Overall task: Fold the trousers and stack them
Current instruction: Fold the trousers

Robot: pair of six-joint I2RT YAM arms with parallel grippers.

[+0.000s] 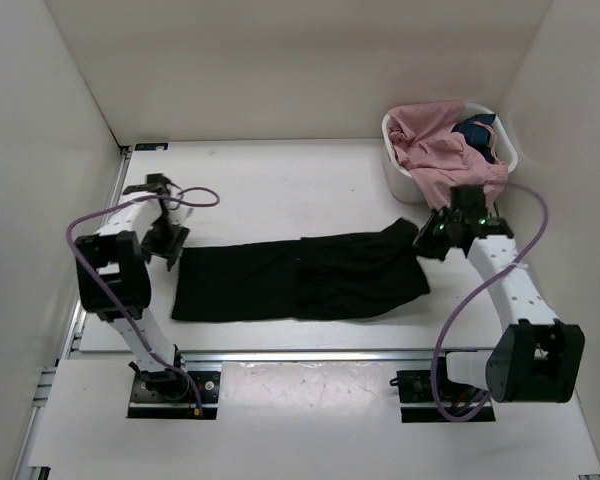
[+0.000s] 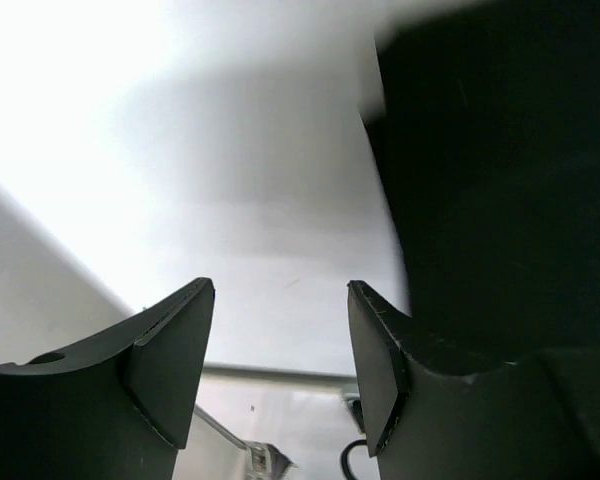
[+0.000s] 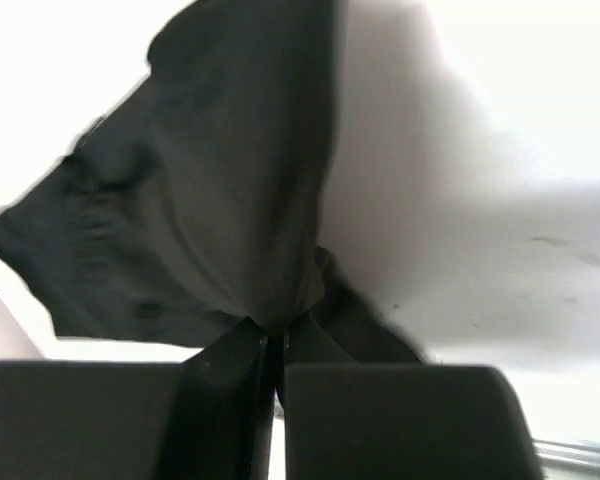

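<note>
Closest to the lens, the right gripper (image 3: pixel 276 350) is clamped shut on a raised corner of the black cloth trousers (image 1: pixel 300 278), which are spread lengthwise across the white counter (image 1: pixel 280 180), toward its near edge. The left gripper (image 2: pixel 280 300) is spread wide with nothing held in it, just beside the garment's left end. With that end unheld, the whole garment could be dragged rather than folded, or the thin pinch could slip. How much cloth is pinched cannot be told; waistband and legs are lost in the black.

Trousers (image 1: pixel 300 278) mid-table between both arms, laundry basket (image 1: pixel 398 170) behind at right.
</note>
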